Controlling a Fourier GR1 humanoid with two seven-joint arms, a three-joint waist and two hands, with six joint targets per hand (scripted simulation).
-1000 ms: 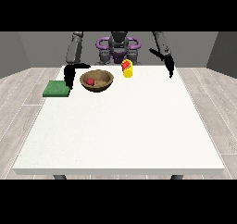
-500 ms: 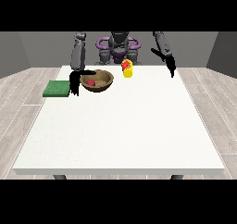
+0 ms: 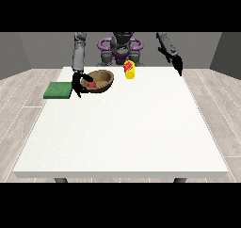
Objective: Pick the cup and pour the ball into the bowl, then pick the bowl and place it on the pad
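Note:
A brown bowl (image 3: pixel 104 77) is tilted, its right side raised, near the table's far left, with a red ball (image 3: pixel 91 84) inside it. The hand at the view's left (image 3: pixel 77 85) is curled round the bowl's left rim. A green pad (image 3: pixel 58 90) lies flat just left of that hand. A yellow cup (image 3: pixel 130 70) with a red band stands on the table to the right of the bowl. The hand at the view's right (image 3: pixel 178 65) hangs above the table's far right edge, away from every object.
The white table (image 3: pixel 127 133) stretches wide towards the camera. The robot's torso (image 3: pixel 120 48) stands behind the far edge.
The bowl has tipped up and shifted slightly left with the hand at the view's left on its rim. The arm at the view's right has risen a little.

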